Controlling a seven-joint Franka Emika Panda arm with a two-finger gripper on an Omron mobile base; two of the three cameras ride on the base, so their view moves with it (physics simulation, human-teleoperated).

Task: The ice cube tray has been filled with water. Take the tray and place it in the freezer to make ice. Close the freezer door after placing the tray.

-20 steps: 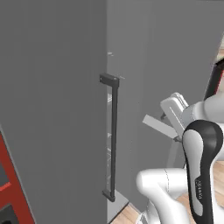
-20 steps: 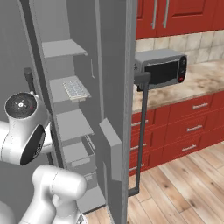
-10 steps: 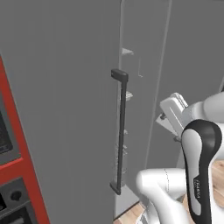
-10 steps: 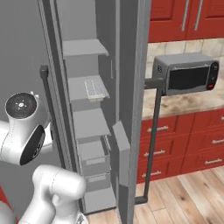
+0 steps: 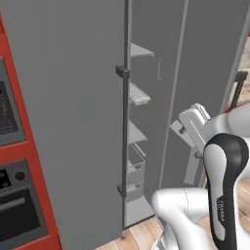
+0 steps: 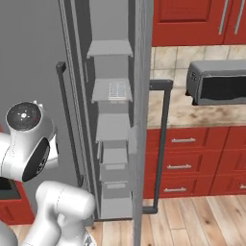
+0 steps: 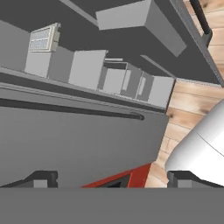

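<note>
Gripper [image 7: 111, 177] fingers stand wide apart and hold nothing, facing the freezer [image 6: 113, 144]. Its freezer door [image 5: 73, 122] is swung open. Inside, the ice cube tray [image 6: 117, 90] lies flat on an upper shelf [image 6: 110, 97].

Open freezer compartment: stack of flat grey shelves [image 6: 111, 90], one above another. Flat off-white ice cube tray with a grid of small cells [image 6: 117, 90] lies directly on the second shelf from the top, towards its right side. Same tray [image 5: 139, 95] seen edge-on past the door. Grey drawer bins [image 6: 114, 163] below. Light wood plank floor [image 6: 192, 216] underneath.
</note>
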